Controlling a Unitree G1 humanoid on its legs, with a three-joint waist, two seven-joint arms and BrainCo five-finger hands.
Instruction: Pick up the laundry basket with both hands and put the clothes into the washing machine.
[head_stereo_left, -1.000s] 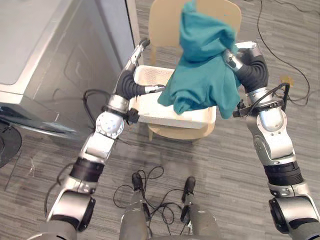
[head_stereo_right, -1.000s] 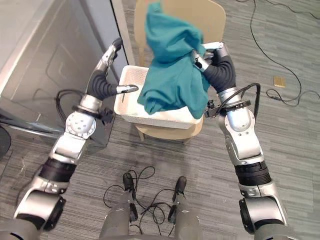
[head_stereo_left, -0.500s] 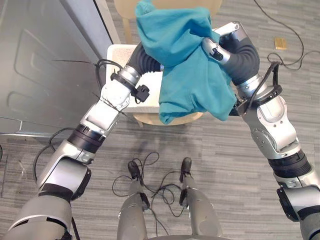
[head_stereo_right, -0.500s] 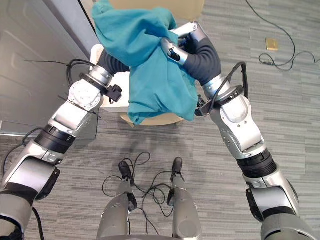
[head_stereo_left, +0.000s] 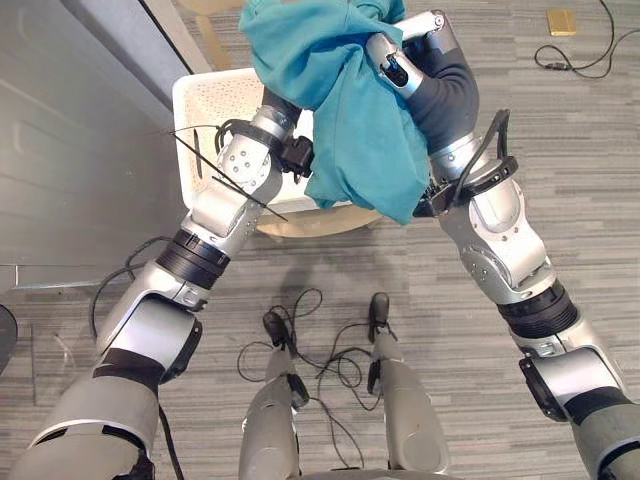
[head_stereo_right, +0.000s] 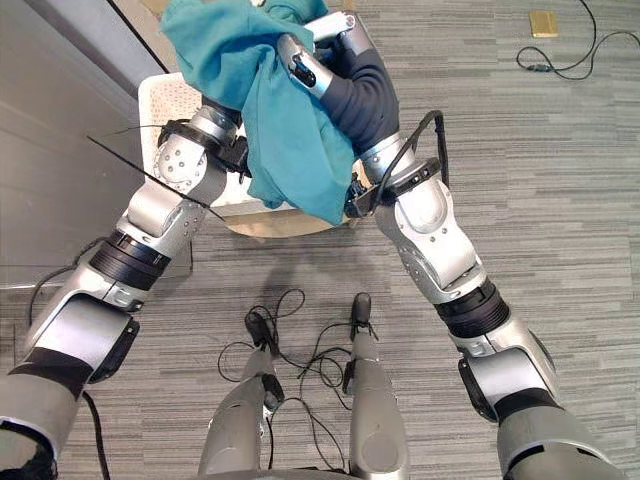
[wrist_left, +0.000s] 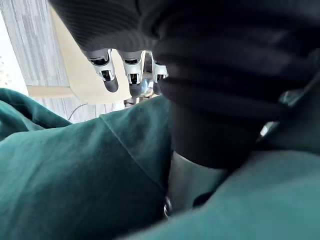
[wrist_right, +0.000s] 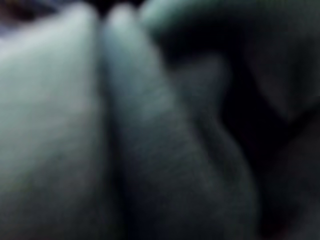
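While it hangs aloft, teal garment: held in the right hand, raised above the white laundry basket.
Right hand: wrapped in the cloth, gripping it.
Left hand: under the garment, fingers straight and loose, holding nothing.
White laundry basket: standing on the wooden chair.

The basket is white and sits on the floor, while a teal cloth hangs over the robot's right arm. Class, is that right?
Not quite. The basket sits on a tan chair, not on the floor, as the left eye view shows. It is white, but the teal cloth hangs from the right hand, not over the right arm.
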